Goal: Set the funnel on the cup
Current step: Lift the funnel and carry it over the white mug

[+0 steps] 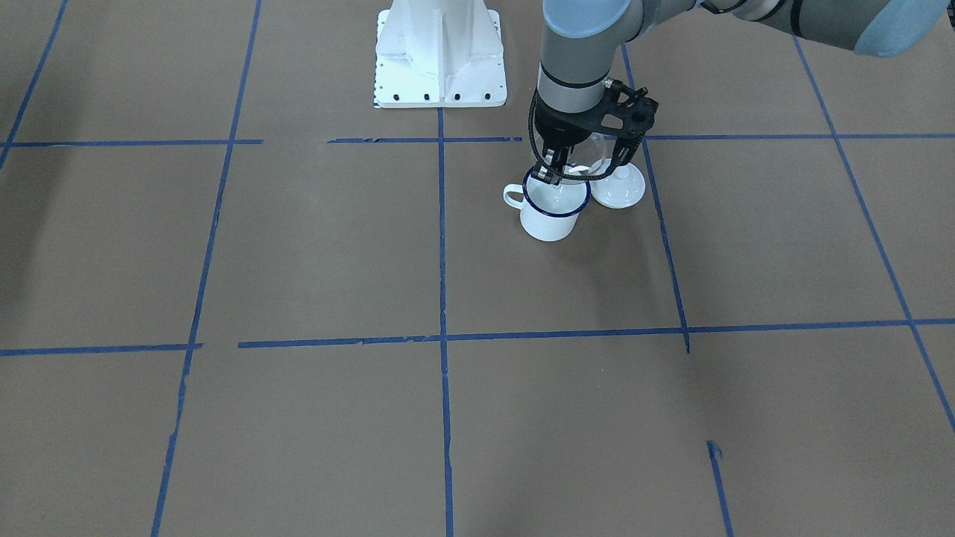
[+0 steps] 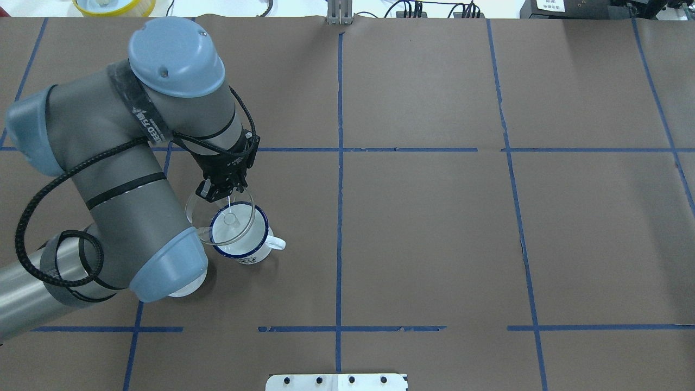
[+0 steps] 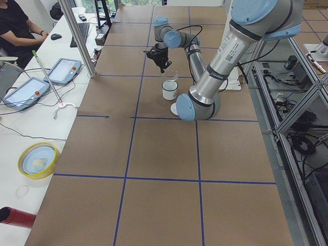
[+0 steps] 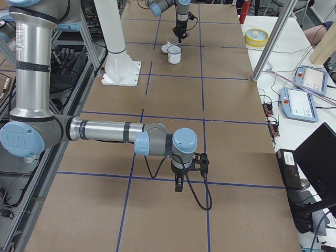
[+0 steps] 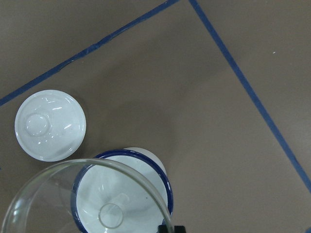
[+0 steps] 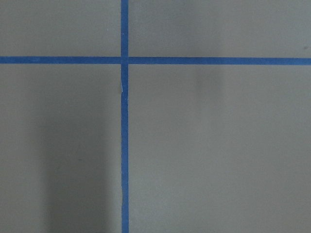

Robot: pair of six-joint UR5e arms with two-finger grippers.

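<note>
My left gripper [image 2: 223,191] is shut on the rim of the clear funnel [image 2: 202,216] and holds it just above the cup [image 2: 259,251], a white mug with a dark blue rim. The funnel's stem points into the cup's mouth, and its wide rim sits off-centre toward the arm. In the left wrist view the funnel [image 5: 87,194] overlaps the cup [image 5: 146,162]. The front view shows the left gripper [image 1: 556,173] over the cup [image 1: 548,220]. My right gripper [image 4: 178,186] shows only in the exterior right view, well above bare table. It is open.
A round white knobbed lid [image 1: 619,190] lies on the table right beside the cup; it also shows in the left wrist view [image 5: 50,124]. The white robot base [image 1: 440,60] stands behind. A yellow bowl [image 2: 114,5] sits at the far table edge.
</note>
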